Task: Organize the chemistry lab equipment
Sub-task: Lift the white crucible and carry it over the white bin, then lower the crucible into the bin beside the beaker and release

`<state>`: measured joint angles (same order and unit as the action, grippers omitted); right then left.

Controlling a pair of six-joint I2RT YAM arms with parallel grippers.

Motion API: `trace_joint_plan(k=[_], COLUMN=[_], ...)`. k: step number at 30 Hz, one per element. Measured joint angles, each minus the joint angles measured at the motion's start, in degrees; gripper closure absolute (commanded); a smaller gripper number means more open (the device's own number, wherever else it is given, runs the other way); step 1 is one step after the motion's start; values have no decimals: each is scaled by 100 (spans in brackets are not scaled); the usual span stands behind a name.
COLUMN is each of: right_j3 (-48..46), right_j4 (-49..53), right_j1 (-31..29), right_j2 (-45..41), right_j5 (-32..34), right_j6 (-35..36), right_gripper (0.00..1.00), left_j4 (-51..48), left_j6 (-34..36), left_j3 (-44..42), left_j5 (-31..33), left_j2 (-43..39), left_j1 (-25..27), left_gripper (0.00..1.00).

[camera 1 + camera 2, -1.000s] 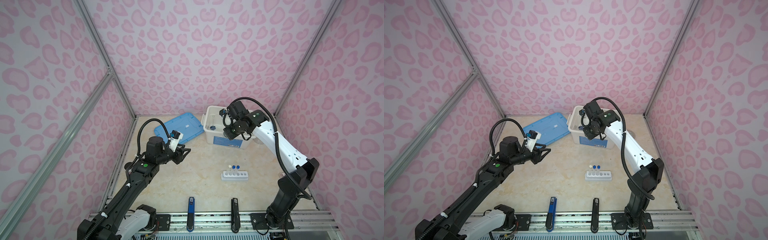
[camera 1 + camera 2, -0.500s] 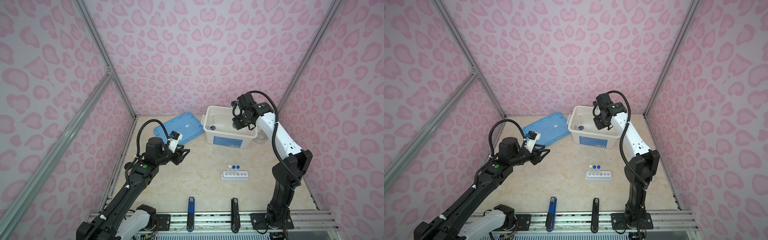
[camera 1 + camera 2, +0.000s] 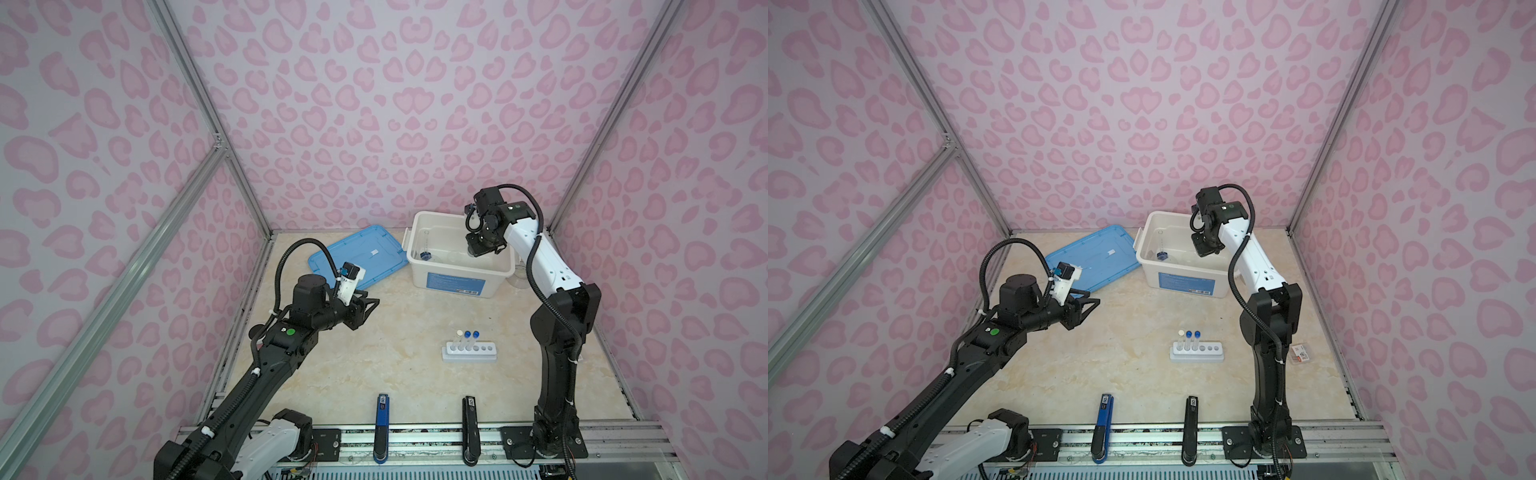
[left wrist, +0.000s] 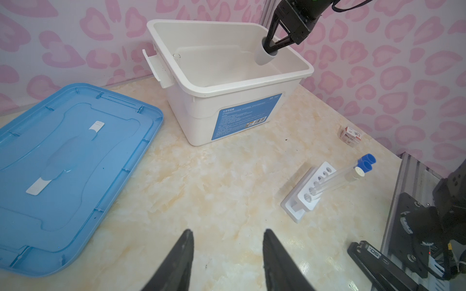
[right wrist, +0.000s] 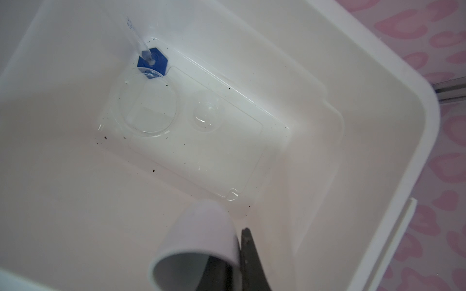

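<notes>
**A:** Where to find the small white cup [image 5: 201, 234], rel. to the right tool [image 4: 270, 49]?

**B:** Caught in it. Pinched by the wall near the rim, one finger inside the mouth, one outside, jaws almost shut on the thin wall. Tilted, mouth toward the wrist cam. Hanging inside the white bin [image 4: 199, 113], toward its right end in both top views, apparently off the floor.

**A:** And in the bin?

**B:** On the floor, a clear round dish [image 5: 148, 108]. Just beside it, at its edge, a tiny blue-based cylinder [image 5: 152, 61] w/ clear stem rising along a bin wall; upright or leaning, can't tell. Near the dish but apart, a small clear dome [image 5: 205, 114]. Dark specks scattered around.

**A:** Elsewhere on the desk [image 3: 374, 353]?

**B:** In front of the bin, well apart, a white six-hole rack [image 3: 469, 353]. Upright in the holes at one end, three thin clear tubes [image 4: 338, 176]: one white cap, two blue. Left of the bin, flat, a blue lid [image 3: 365, 253]. Near the right arm, a small clear box [image 3: 1300, 353] w/ red label.

**A:** Left tool [image 4: 228, 234]?

**B:** Approx half open. Nothing btwn the fingers, touching nothing. Held above the desk, near the lid's front edge.
</notes>
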<state>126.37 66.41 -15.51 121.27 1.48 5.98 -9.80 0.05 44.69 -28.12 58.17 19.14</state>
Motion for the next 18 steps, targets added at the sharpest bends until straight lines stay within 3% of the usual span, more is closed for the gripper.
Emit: trace_joint_plan(k=[18], right_j3=[304], right_j4=[111], right_j1=[175], right_j2=[968], right_j5=[-138], right_j6=[181], right_gripper=[95], left_j4=[9], left_j6=[-7], left_j3=[129], left_j5=[107], left_j2=[247], left_j1=[-22], left_gripper=[53])
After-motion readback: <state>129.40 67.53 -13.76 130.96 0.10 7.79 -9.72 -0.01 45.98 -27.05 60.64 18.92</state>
